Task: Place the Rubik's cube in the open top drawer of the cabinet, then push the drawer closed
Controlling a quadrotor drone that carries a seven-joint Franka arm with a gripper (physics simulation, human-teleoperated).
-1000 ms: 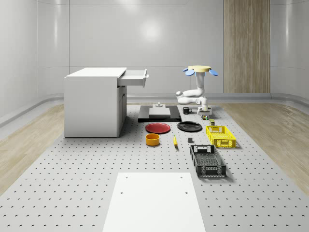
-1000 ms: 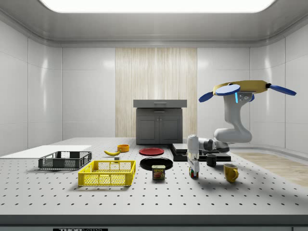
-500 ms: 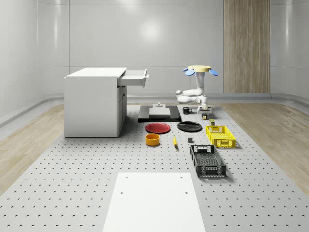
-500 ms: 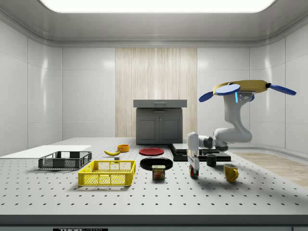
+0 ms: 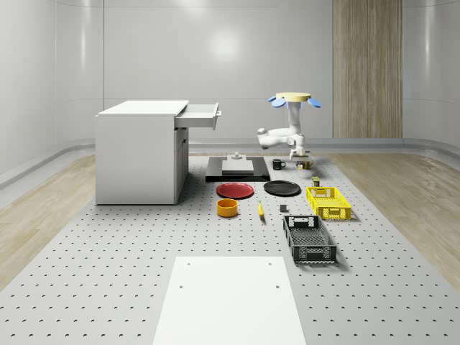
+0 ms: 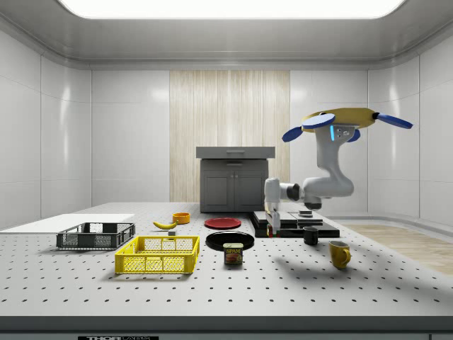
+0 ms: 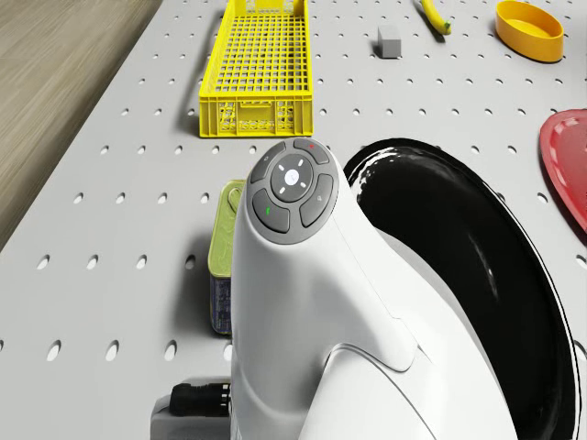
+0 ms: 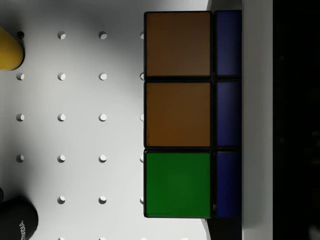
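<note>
One second has been enough to get the multicoloured Rubik's cube (image 8: 177, 115) off the table (image 5: 108, 273). A second ago the gripper (image 6: 272, 228) stood low on the perforated top beside the yellow mug (image 6: 339, 253). Now it hangs clear of the surface, and both it and the blue-rotored quadrotor drone (image 6: 340, 117) have shifted toward the side view's left, which is the cabinet's side. The wrist view shows orange, green and blue tiles pressed close against one finger, with the table's holes well below, so you can take the gripper as clamped on the cube and carrying it. The drone hovers over the far part of the table, with its arm short of the round black plate (image 7: 459, 275) and the tin of meat (image 7: 222, 257). The pick looks done to me and the carry has begun. The white cabinet (image 5: 136, 154) still stands well apart, and its open top drawer (image 5: 198, 115) sits higher than the cube does now. You will likely need more height before coming in over the drawer's front lip. Watch that the cube does not slip while the arm swings.
</note>
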